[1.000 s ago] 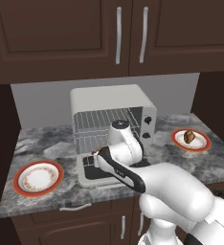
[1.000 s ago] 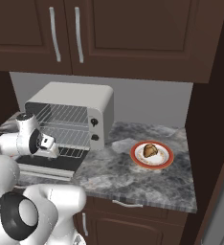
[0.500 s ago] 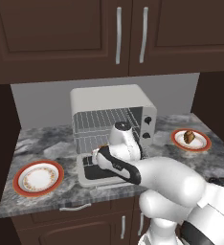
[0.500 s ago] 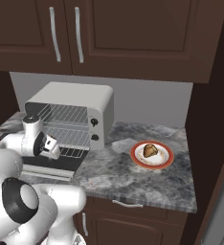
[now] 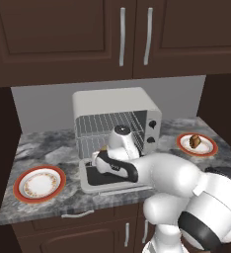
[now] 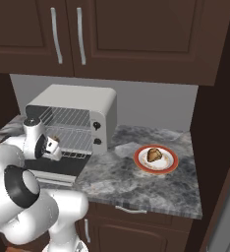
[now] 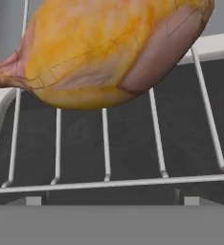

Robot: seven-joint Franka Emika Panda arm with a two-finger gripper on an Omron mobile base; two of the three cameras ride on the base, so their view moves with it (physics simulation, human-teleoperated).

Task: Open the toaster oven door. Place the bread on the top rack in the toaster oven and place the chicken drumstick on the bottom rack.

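One relation governs the next move: the chicken drumstick lies directly ahead of the gripper, very close along the hand's line of sight, and is not held. The jaws stand wide apart with nothing between them. In the hand view the drumstick rests on the wires of a rack, judged from the base views to be the bottom rack since the hand sits level with the lower shelf. Its long axis runs across that view, narrow bone end toward the left edge and thick meaty end toward the right, crosswise to the wires that run into the cavity. The toaster oven stands at the back of the counter with the toaster oven door folded down flat in front, under the hand. The top rack appears bare. A brown piece of food, taken to be the bread, sits on a red-rimmed plate well apart from the oven, on the robot's right. Assessment: the drumstick step appears complete and the bread step is outstanding. The coming move calls for a straight retreat away from the cavity, clear of the drumstick and the lowered door, before swinging right toward the plate. Risk noted: any forward or sideways drift could nudge the drumstick along the wires.
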